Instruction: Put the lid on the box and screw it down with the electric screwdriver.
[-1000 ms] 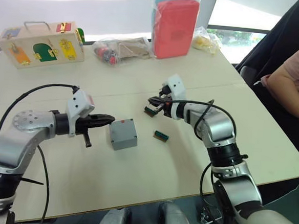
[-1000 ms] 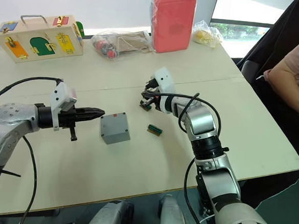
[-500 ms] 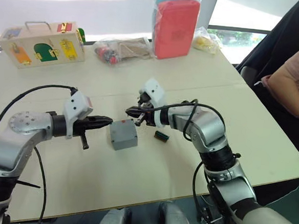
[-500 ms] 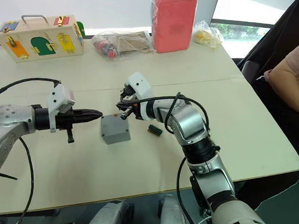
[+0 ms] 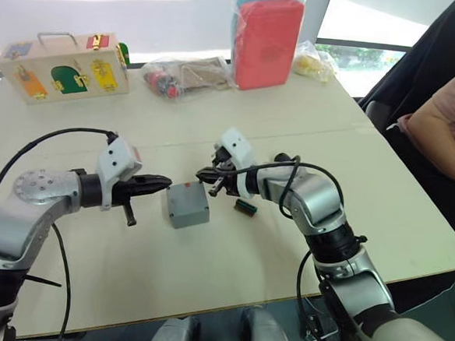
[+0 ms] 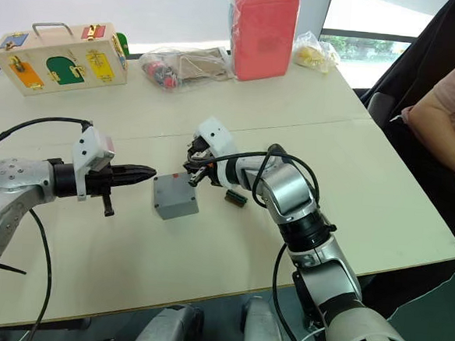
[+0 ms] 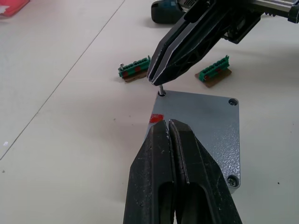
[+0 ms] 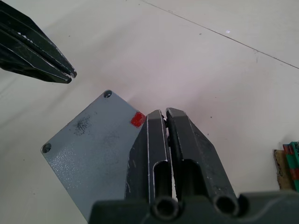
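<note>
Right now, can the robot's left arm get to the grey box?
Probably yes. The left gripper hangs just beside the box, fingers shut, with only bare table between them. The right gripper sits over the lid's far corner, holding a screw, so that corner is taken.

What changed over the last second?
The right gripper swung from beside the far terminal strip toward the robot's left and now holds a small screw at a corner hole of the lid, which sits on the box. The left gripper, shut, and both green terminal strips stayed put.
</note>
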Tool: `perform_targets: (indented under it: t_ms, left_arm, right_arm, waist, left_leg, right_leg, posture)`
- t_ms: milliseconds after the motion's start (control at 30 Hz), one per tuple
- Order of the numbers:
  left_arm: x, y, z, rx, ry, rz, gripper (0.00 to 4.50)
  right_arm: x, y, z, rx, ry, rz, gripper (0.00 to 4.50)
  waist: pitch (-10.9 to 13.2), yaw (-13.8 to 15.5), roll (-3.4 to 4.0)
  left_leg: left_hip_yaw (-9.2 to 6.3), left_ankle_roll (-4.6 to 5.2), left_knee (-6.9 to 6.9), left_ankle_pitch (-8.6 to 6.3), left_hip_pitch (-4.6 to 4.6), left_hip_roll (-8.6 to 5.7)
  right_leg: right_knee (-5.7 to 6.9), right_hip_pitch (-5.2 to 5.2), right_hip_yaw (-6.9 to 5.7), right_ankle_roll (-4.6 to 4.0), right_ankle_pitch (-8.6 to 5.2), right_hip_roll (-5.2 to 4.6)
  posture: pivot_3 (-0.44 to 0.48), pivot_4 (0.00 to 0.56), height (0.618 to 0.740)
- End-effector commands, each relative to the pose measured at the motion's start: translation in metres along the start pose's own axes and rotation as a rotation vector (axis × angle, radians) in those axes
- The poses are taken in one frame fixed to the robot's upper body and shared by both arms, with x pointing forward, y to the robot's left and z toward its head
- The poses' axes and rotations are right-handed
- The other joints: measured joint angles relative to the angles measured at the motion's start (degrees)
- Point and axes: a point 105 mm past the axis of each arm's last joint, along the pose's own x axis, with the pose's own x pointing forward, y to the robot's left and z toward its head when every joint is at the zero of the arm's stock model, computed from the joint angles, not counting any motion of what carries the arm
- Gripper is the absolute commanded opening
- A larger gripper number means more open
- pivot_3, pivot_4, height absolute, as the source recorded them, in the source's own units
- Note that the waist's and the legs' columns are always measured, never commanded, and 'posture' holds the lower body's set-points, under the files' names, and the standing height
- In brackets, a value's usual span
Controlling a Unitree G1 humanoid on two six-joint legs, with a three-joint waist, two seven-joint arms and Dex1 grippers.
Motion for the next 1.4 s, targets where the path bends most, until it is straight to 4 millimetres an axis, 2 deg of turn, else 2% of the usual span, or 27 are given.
perform_targets:
  t_ms: [33, 267, 500, 600, 767, 900, 933, 1000, 1067, 1133, 1200, 1400]
  left_arm:
    - [-0.001, 0.0, 0.015, 0.045, -0.034, -0.001, 0.0]
    - [0.0, -0.002, 0.017, 0.048, -0.038, -0.007, 0.0]
    - [-0.001, -0.002, 0.017, 0.046, -0.034, -0.008, 0.0]
    - [-0.001, -0.003, 0.017, 0.045, -0.035, -0.009, 0.0]
    - [0.0, -0.004, 0.018, 0.044, -0.038, -0.016, 0.0]
    - [0.003, -0.005, 0.02, 0.05, -0.048, -0.028, 0.0]
    - [0.004, -0.005, 0.02, 0.052, -0.051, -0.034, 0.0]
    - [0.005, -0.007, 0.022, 0.058, -0.057, -0.046, 0.0]
    - [0.007, -0.008, 0.025, 0.072, -0.066, -0.068, 0.0]
    - [0.009, -0.008, 0.027, 0.084, -0.075, -0.082, 0.0]
    - [0.012, -0.008, 0.028, 0.088, -0.083, -0.09, 0.0]
    - [0.021, -0.015, 0.03, 0.101, -0.119, -0.135, 0.0]
  right_arm:
    - [-0.001, 0.002, 0.004, -0.055, -0.015, -0.005, 0.04]
    - [0.002, -0.003, -0.007, -0.074, 0.016, -0.024, 0.04]
    - [0.006, 0.003, -0.014, -0.075, 0.025, 0.006, 0.04]
    - [0.004, 0.007, -0.012, -0.075, 0.02, 0.028, 0.91]
    - [-0.012, 0.009, -0.001, -0.12, 0.004, 0.054, 2.85]
    - [-0.036, -0.009, -0.001, -0.145, 0.044, -0.026, 4.27]
    - [-0.043, -0.014, -0.002, -0.143, 0.054, -0.045, 4.47]
    - [-0.056, -0.022, -0.002, -0.135, 0.072, -0.079, 4.47]
    - [-0.088, -0.043, -0.009, -0.123, 0.17, -0.159, 4.47]
    - [-0.121, -0.064, -0.026, -0.083, 0.346, -0.259, 4.47]
    - [-0.141, -0.077, -0.036, -0.061, 0.447, -0.317, 4.47]
    - [-0.168, -0.11, -0.059, 0.032, 0.62, -0.423, 4.47]
  waist:
    - [0.0, 0.0, 0.0]
    - [0.0, 0.0, 0.0]
    - [0.0, 0.02, -0.01]
    - [0.0, 0.01, -0.01]
    - [0.0, 0.11, -0.01]
    - [-0.01, 0.28, -0.01]
    - [-0.01, 0.29, -0.01]
    - [-0.01, 0.36, -0.01]
    - [0.0, 0.74, 0.0]
    - [0.01, 1.34, 0.02]
    - [0.01, 1.86, 0.0]
    - [-0.01, 1.53, -0.04]
  left_leg:
    - [0.0, 0.0, 0.0, 0.0, 0.0, 0.0]
    - [0.0, 0.0, 0.0, 0.0, 0.0, 0.0]
    - [0.0, 0.0, 0.0, 0.0, 0.0, 0.0]
    - [0.0, 0.0, 0.0, 0.0, 0.0, 0.0]
    - [0.0, 0.0, 0.0, 0.0, 0.0, 0.0]
    - [0.0, 0.0, 0.0, 0.0, 0.0, 0.0]
    - [0.0, 0.0, 0.01, 0.0, 0.0, 0.0]
    - [0.0, 0.0, 0.02, 0.0, 0.0, -0.01]
    - [0.0, 0.0, 0.02, 0.0, 0.0, -0.01]
    - [0.01, 0.02, 0.02, -0.01, -0.02, -0.02]
    - [0.08, 0.04, 0.06, -0.02, -0.04, -0.1]
    - [0.22, 0.05, 0.05, -0.02, 0.03, 0.04]
  right_leg:
    - [0.0, 0.0, 0.0, 0.0, 0.0, 0.0]
    - [0.0, 0.0, 0.0, 0.0, 0.0, 0.0]
    - [0.0, 0.0, 0.0, 0.0, 0.0, 0.0]
    - [0.0, 0.0, 0.0, 0.0, 0.0, 0.0]
    - [0.0, 0.01, -0.01, 0.0, 0.0, 0.0]
    - [-0.01, 0.01, -0.01, 0.0, 0.0, 0.0]
    - [-0.01, 0.02, -0.01, 0.0, 0.0, -0.01]
    - [-0.01, 0.02, -0.01, 0.0, 0.0, -0.02]
    - [-0.01, 0.02, 0.0, 0.0, 0.0, -0.02]
    - [-0.06, 0.03, -0.02, 0.0, 0.0, -0.04]
    - [-0.18, 0.0, 0.0, 0.0, 0.0, -0.12]
    - [-0.21, 0.05, 0.07, 0.0, -0.01, -0.01]
  posture:
    - [0.0, 0.15, 0.74]
    - [0.0, 0.15, 0.74]
    - [0.0, 0.15, 0.74]
    - [0.0, 0.15, 0.74]
    - [0.0, 0.15, 0.74]
    - [0.0, 0.15, 0.74]
    - [0.0, 0.15, 0.74]
    - [0.0, 0.15, 0.74]
    - [0.0, 0.15, 0.74]
    - [0.0, 0.15, 0.74]
    - [0.0, 0.15, 0.74]
    - [0.0, 0.15, 0.74]
